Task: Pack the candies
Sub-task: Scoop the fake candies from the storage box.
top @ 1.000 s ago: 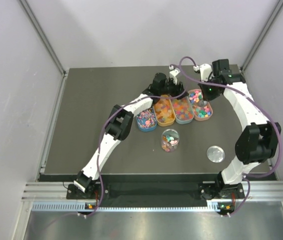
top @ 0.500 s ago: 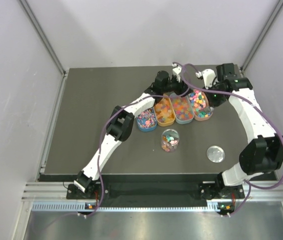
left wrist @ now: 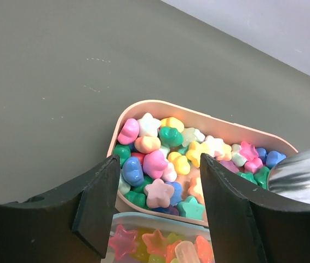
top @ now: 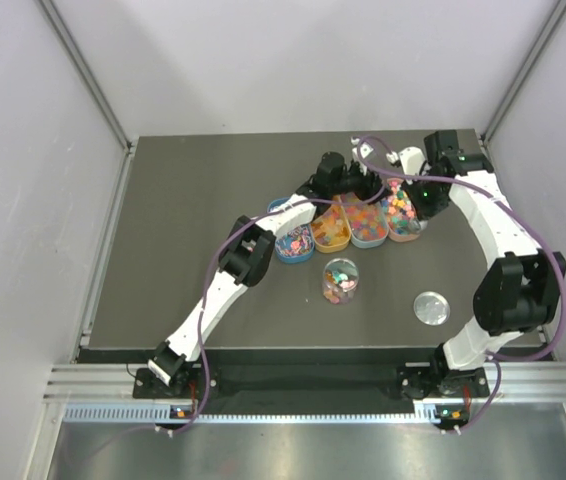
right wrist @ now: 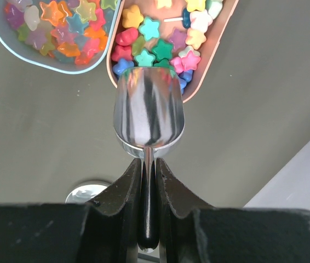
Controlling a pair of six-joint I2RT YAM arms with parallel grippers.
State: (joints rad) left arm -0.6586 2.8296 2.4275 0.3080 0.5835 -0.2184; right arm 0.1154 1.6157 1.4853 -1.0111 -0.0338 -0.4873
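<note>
Empty scoop (right wrist: pixel 148 112) is gripped by right end effector (right wrist: pixel 148 181) at rightmost tray's (left wrist: pixel 160 102) candies (right wrist: pixel 152 49); left end effector (left wrist: pixel 160 211) is held wide. The jar (top: pixel 340 281) is judged part-filled; scooping remains.

Scoop (right wrist: pixel 148 112): polished metal, mirror-bright, smooth.
Candies (left wrist: pixel 160 164): glossy, smooth; some translucent.
Tray (left wrist: pixel 144 105): pink plastic, smooth, slight sheen.
Worktop (left wrist: pixel 45 66): dark grey, matt.
Right tool (right wrist: pixel 148 167): black, matt plastic look.
Jar (top: pixel 340 281): clear, glossy.

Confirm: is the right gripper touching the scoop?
Touching. The right wrist view shows the right gripper clamped on the scoop: both fingers press against its thin handle, with no gap on either side.
</note>
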